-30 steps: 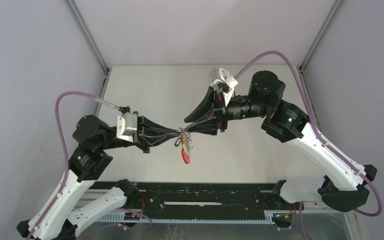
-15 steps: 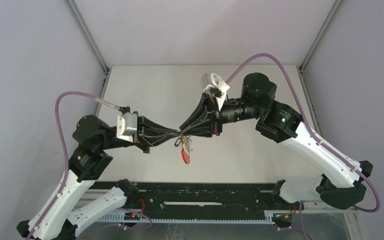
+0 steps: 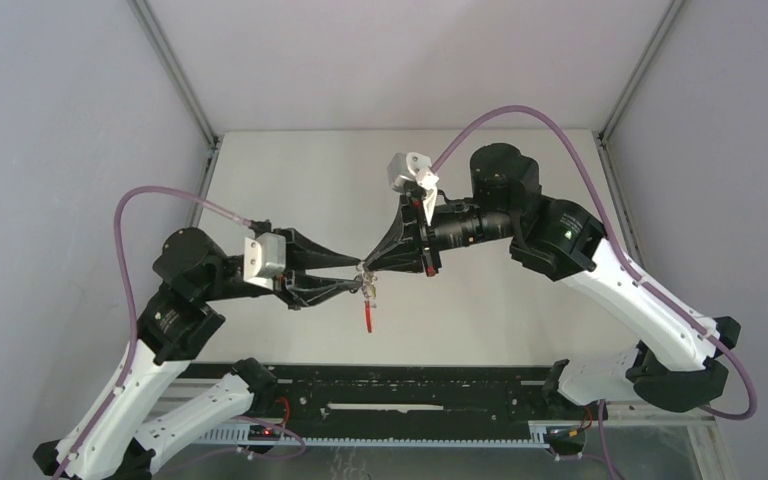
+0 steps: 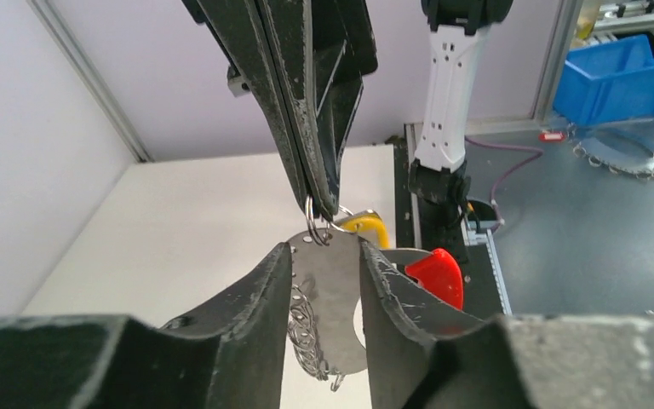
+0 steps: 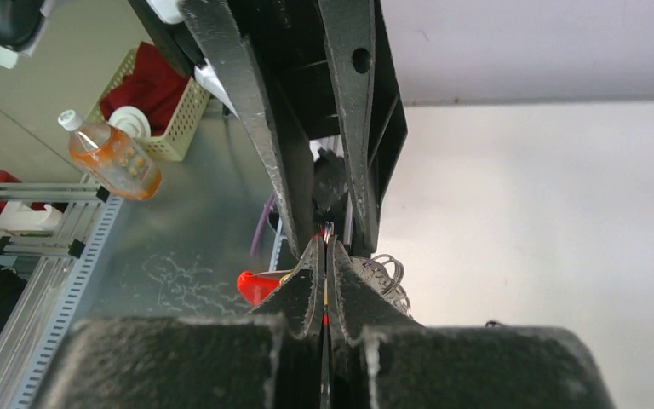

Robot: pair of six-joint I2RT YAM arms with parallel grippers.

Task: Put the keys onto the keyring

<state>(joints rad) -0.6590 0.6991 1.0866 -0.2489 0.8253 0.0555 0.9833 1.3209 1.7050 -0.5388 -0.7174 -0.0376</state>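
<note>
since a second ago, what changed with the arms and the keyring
The right gripper moved in leftward and shut on a wire ring of the keyring. The left gripper let go and opened. The keyring twisted, its red band now edge-on from above. It stays hanging above the table between the arms.

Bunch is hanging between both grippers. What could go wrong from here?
1. The right gripper pinches only one thin wire ring at its fingertips; it could slip and the keyring would drop.
2. The left gripper stands open, the round silver disc between its fingers; pulling away might snag it.
</note>
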